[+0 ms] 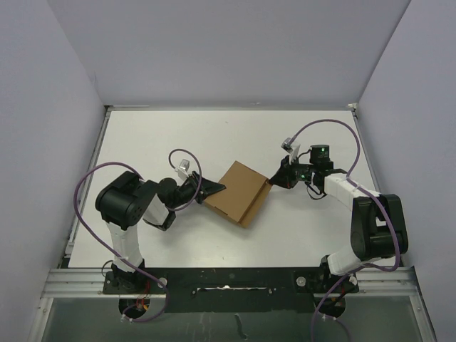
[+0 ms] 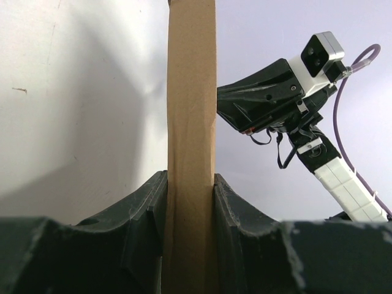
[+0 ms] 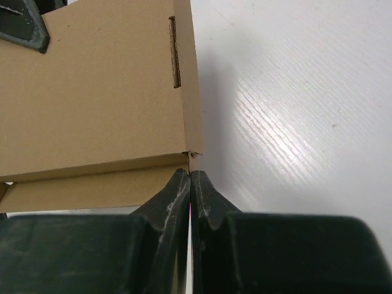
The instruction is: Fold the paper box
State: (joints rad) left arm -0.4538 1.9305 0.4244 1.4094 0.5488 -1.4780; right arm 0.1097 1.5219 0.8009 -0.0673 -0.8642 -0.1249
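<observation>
Brown paper box is lying between the claws, left gripper clamping its left edge, right gripper, pinched closed, touching its right corner.

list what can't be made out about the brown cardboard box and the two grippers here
- Underside of the brown cardboard box: hidden in the top view by its own upper face.
- Box faces and flaps, left wrist view: only an edge shows, clamped in the left gripper.
- Right wrist view: whether the shut right gripper pinches cardboard; its fingers hide what lies between them.
- Top view: fingertip contacts too small.
</observation>
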